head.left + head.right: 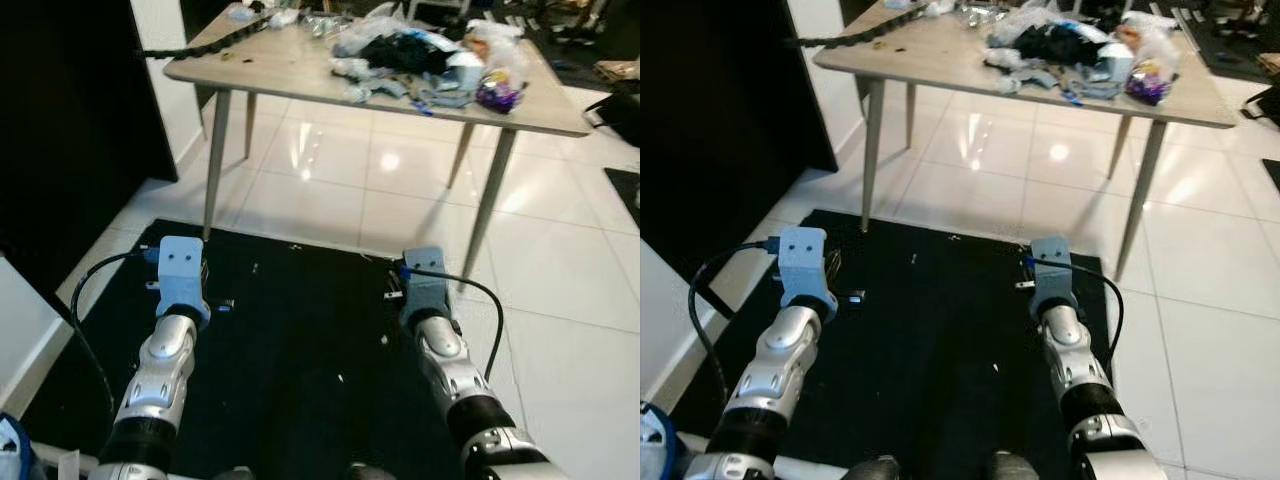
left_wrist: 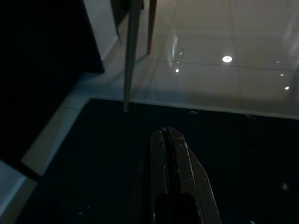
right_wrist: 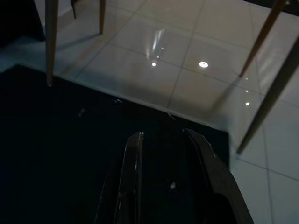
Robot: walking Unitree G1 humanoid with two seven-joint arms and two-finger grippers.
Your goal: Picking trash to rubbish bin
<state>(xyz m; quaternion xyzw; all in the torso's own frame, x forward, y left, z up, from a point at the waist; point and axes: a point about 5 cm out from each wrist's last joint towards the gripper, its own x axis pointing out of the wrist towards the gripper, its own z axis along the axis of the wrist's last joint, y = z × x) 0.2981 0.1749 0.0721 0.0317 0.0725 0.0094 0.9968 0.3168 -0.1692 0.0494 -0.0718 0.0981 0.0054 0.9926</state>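
Your trash [image 1: 430,55] (wrappers, bags, dark cloth) lies heaped on the tabletop [image 1: 290,65], well beyond both arms. Your left pincer [image 2: 170,140] hangs over the black mat [image 1: 290,350] before the tabletop, fingers pressed together; your right pincer [image 3: 163,144] hangs over the mat too, fingers apart.

We can't make out any readable text, labels or numbers anywhere, not even on the crumpled wrappers and bags [image 1: 430,55] piled on the table [image 1: 290,70], way too small and blurry.
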